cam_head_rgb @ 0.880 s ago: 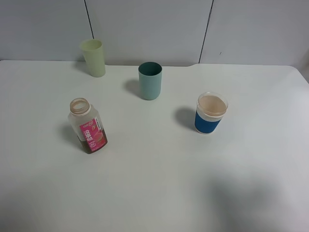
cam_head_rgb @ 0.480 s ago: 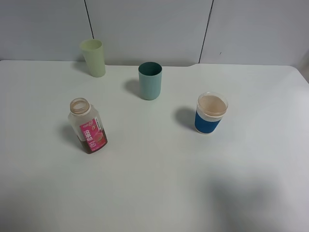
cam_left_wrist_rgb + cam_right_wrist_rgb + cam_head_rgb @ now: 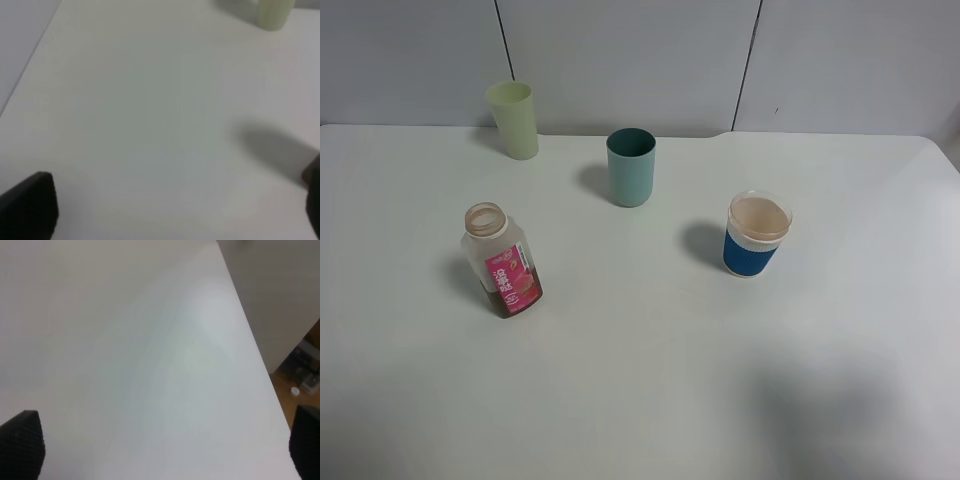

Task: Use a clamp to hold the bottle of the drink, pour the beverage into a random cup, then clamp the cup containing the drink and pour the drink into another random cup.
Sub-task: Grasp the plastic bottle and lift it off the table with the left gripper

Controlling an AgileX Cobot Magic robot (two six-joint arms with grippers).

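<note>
An uncapped clear bottle (image 3: 502, 260) with a pink label and a little dark drink at its bottom stands at the table's left. A pale green cup (image 3: 514, 119) stands at the back left and also shows in the left wrist view (image 3: 274, 12). A teal cup (image 3: 631, 166) stands at the back middle. A clear cup with a blue sleeve (image 3: 756, 234) stands at the right. Neither gripper shows in the high view. My left gripper (image 3: 170, 210) and my right gripper (image 3: 162, 445) are both open and empty over bare table.
The white table (image 3: 650, 380) meets a grey panelled wall (image 3: 630, 60) at the back. In the right wrist view the table's edge runs diagonally, with floor and clutter (image 3: 306, 377) beyond it. The left wrist view shows the table's edge (image 3: 27, 70).
</note>
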